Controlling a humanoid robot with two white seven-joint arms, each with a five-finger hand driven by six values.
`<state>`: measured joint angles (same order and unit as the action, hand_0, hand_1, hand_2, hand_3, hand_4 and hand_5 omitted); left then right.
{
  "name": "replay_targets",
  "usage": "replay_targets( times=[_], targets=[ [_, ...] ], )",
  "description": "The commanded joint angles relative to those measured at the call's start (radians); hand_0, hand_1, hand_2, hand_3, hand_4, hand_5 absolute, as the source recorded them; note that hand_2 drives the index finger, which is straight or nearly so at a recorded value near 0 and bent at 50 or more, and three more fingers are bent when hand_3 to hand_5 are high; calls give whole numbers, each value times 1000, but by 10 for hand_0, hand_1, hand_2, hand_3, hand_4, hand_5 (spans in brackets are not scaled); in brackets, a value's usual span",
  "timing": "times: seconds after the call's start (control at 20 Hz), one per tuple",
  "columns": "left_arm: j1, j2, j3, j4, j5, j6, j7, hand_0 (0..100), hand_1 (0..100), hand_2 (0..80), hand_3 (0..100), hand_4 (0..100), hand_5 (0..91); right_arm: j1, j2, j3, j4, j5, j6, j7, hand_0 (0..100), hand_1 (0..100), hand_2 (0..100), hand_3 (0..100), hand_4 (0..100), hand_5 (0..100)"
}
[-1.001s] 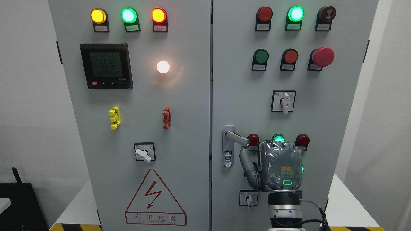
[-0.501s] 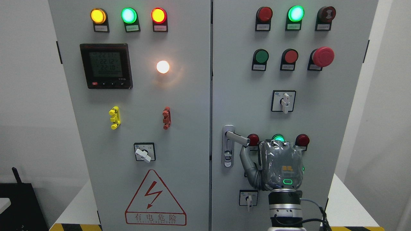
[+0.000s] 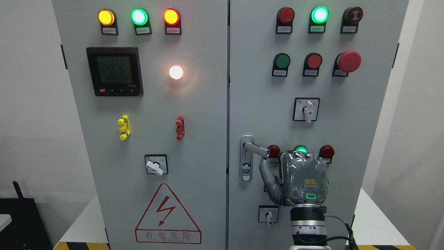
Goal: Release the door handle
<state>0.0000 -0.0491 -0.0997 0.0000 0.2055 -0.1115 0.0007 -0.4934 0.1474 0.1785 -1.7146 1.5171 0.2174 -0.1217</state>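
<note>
Where metal lever (image 3: 257,149) ends (boxy), thumb touches.

R hand (image 3: 301,178) raised, thumb extended

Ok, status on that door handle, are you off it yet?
Right hand beside door handle, thumb just under its tip; contact unclear. Handle angled slightly down to the right. Left hand out of view. Red indicator lamp right beside the handle's tip.

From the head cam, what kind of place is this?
Probably an electrical control room or test bay: a two-door control cabinet with lit indicator lamps, a digital power meter and a high-voltage warning triangle.
</note>
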Motion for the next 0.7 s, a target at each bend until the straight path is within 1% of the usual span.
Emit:
replay_targets(
  times=[0.0,0.55,0.65],
  targets=[
    [31,0,0,-31,0,0,1,120,389,0,0,0,0,3,1,-1,0,0,0,1,602,0,1000,1000,1000,967],
    [31,0,0,-31,0,0,1,120,389,0,0,0,0,21,3,6,-11,-9,-4,-3,604,0,1000,1000,1000,968],
    [31,0,0,-31,0,0,1,120,389,0,0,0,0,38,3,9,-19,-9,-6,-3,606,0,1000,1000,1000,968]
  ],
)
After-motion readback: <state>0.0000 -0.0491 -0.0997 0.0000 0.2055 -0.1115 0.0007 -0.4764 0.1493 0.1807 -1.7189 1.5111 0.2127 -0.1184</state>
